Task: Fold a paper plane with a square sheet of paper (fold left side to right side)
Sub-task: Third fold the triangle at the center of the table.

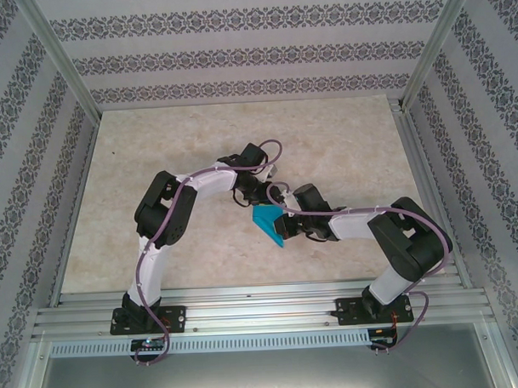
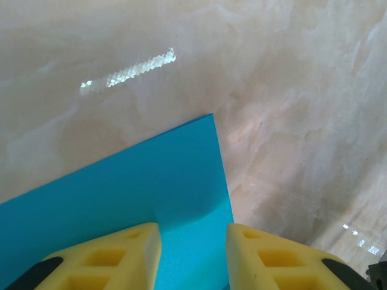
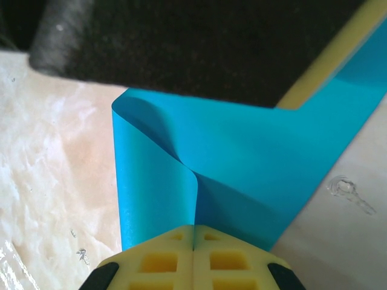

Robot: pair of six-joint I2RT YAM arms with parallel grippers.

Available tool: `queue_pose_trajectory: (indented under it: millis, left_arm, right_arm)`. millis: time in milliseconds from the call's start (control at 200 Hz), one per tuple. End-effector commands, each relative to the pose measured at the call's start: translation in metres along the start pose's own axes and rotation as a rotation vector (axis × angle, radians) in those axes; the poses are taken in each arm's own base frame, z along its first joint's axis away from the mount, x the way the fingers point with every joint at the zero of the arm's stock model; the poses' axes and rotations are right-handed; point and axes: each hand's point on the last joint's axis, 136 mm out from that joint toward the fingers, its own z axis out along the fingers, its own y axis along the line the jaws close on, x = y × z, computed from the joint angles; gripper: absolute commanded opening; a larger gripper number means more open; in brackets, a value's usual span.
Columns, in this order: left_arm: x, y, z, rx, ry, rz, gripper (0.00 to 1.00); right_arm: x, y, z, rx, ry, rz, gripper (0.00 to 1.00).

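The square sheet of paper [image 1: 268, 223] is bright cyan and lies mid-table between both arms, partly folded over. In the right wrist view the sheet of paper [image 3: 254, 157] curls up from the table into a soft loop. My right gripper [image 3: 193, 237] is shut on its lifted edge, yellow pads pressed together. In the left wrist view the paper [image 2: 139, 181] lies flat, one corner pointing away. My left gripper [image 2: 193, 241] stands open over it, its yellow fingers [image 2: 130, 254] apart with paper showing between them. Seen from above, the left gripper [image 1: 255, 192] sits just behind the paper and the right gripper [image 1: 285, 220] at its right side.
The tabletop [image 1: 181, 163] is pale marbled stone, walled by patterned panels with an aluminium frame [image 1: 263, 309] along the near edge. The left gripper's dark body [image 3: 181, 42] hangs close above the paper in the right wrist view. Both arms crowd the table's middle.
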Motion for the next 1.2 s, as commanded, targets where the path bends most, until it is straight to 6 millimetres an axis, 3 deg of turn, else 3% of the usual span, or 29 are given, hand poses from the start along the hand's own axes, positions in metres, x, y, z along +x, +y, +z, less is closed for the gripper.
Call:
queue_pose_trajectory:
  millis: [0,480,729,884,979,1114,1199]
  left_arm:
    - [0.020,0.011,0.019,-0.050,0.068,-0.001,0.36]
    - [0.015,0.004,0.009,-0.049,0.047,0.013,0.38]
    - [-0.015,-0.025,-0.051,0.028,-0.068,0.049,0.50]
    - [-0.025,-0.020,-0.088,0.039,-0.149,0.019,0.53]
    - [-0.015,-0.017,-0.096,0.061,-0.175,-0.009,0.45]
    - [0.010,-0.019,-0.088,0.159,-0.161,-0.068,0.27]
    - [0.020,-0.020,-0.082,0.189,-0.163,-0.102,0.24]
  right_arm:
    - [0.009,-0.003,0.006,0.000,0.037,0.021,0.02]
    - [0.022,-0.007,0.004,0.044,0.069,0.040,0.03]
    - [0.036,-0.014,0.007,0.067,0.126,0.042,0.03]
    - [0.040,-0.015,0.008,0.071,0.139,0.041,0.03]
    - [0.041,-0.016,0.008,0.074,0.145,0.038,0.03]
    - [0.040,-0.015,0.008,0.075,0.143,0.031,0.03]
    - [0.040,-0.015,0.009,0.078,0.147,0.028,0.04]
